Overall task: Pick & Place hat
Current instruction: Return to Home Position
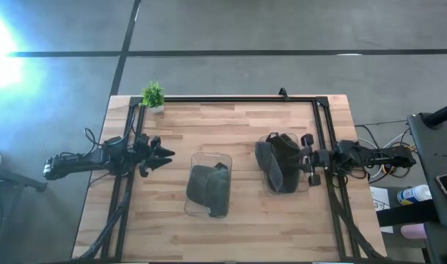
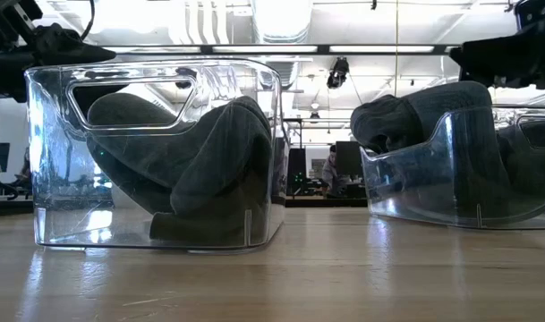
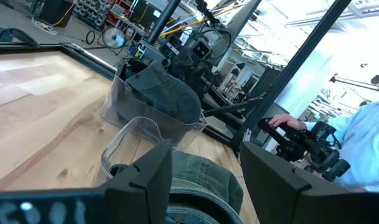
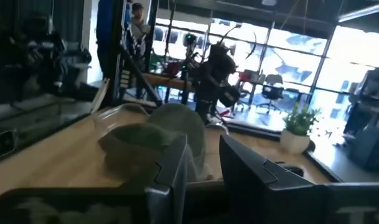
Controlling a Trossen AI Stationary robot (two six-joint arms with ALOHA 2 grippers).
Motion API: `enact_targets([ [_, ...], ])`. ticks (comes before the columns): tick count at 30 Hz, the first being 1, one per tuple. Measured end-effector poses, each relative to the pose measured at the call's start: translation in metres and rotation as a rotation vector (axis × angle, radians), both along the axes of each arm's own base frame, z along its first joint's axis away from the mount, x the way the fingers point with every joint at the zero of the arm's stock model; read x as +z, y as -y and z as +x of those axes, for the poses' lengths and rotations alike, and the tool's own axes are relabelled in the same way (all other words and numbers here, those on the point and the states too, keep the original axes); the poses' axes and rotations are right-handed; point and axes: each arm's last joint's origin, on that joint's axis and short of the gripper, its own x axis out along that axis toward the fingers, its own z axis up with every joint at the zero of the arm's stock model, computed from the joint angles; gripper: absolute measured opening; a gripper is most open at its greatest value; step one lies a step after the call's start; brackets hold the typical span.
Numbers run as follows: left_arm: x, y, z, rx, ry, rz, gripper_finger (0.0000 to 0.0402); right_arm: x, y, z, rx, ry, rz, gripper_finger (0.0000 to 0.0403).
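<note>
Now my left tool [image 1: 164, 156] and right tool [image 1: 308, 160] gape empty, the gray cap [image 1: 208, 187] slumped in the centre bin [image 1: 201, 155], the black cap [image 1: 278, 158] in the right bin [image 1: 283, 192], all likely soft, light, best pinched at the brim.

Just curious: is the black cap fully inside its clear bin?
In, but not fully: the black cap rises above its bin.

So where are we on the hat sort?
Done: gray cap sits in the left transparent bin, black cap in the right transparent bin. In hand: nothing; left gripper and right gripper are open, beside the bins. Remaining: apparently only pulling both arms back.
</note>
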Motion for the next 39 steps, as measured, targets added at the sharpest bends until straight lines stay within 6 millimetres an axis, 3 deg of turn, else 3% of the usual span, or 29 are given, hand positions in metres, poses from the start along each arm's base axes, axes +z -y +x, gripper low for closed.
enact_targets([
  [12, -0.0003, 0.0, 0.0001, 0.0, -0.003, -0.001, 0.0181, -0.0036, -0.0002, 0.0026, 0.02, -0.078, 0.274, 0.008],
  [25, 0.001, 0.0044, -0.0012, -0.066, 0.017, 0.013, 0.0181, -0.0049, -0.0002, 0.0035, 0.017, -0.093, 0.27, 0.0072],
  [29, 0.0007, 0.0054, -0.0012, -0.077, 0.048, 0.366, 0.0181, -0.0047, -0.0002, 0.0034, 0.016, -0.091, 0.27, 0.0078],
  [32, -0.001, 0.0034, -0.0009, 0.013, 0.024, 0.542, 0.0181, -0.0047, -0.0001, 0.0034, 0.015, -0.09, 0.267, 0.0082],
  [39, -0.0007, 0.0006, -0.0009, 0.133, -0.006, 0.491, 0.0181, -0.0047, -0.0002, 0.0034, 0.015, -0.09, 0.266, 0.0086],
])
